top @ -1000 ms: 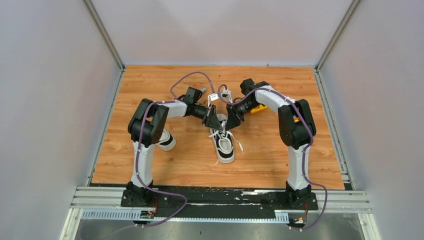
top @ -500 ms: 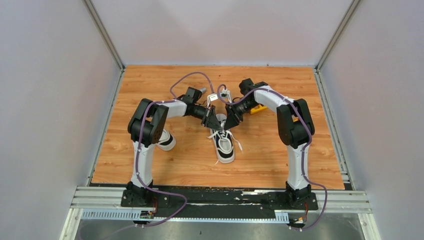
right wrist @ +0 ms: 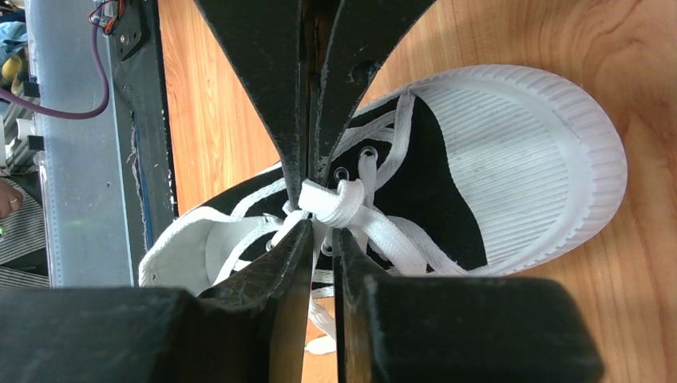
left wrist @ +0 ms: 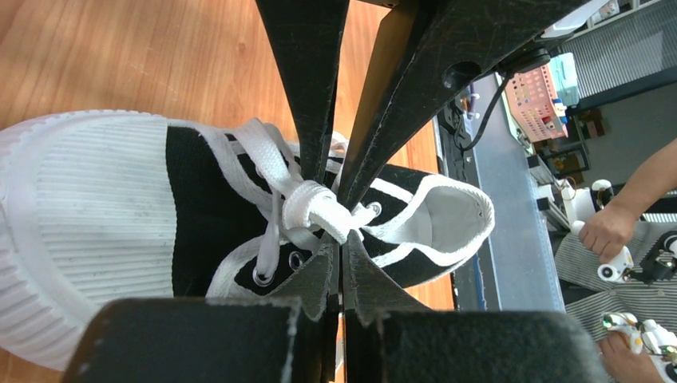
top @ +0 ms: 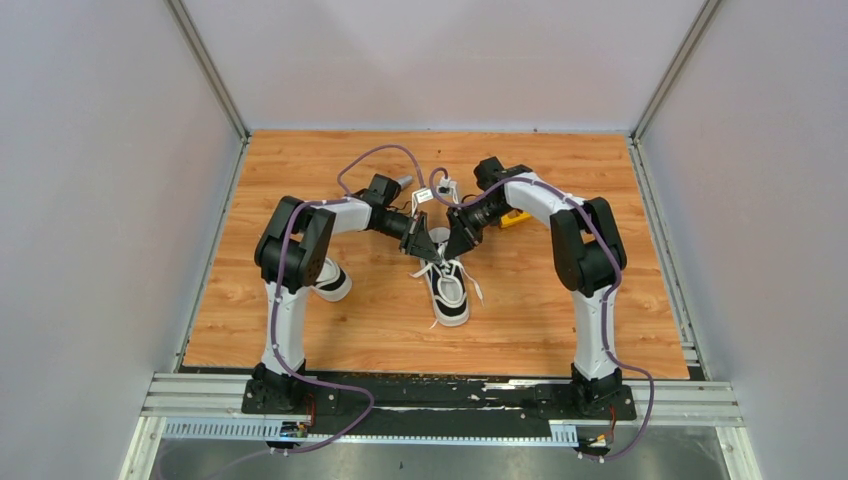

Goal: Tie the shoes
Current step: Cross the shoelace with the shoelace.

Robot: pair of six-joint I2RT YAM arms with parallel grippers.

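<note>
Nipping the lace knot [left wrist: 319, 209], left pincer [left wrist: 342, 239] meets right pincer [right wrist: 323, 231] over sneaker [top: 449, 292].

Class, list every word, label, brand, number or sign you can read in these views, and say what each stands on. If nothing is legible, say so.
No text is readable in any view.
shoe: no brand, number or print shows on its canvas or toe cap.
white tags near the wrists, top view: too small to read.
pink panel beyond the table, left wrist view: blurred dots only, no legible letters.
</note>
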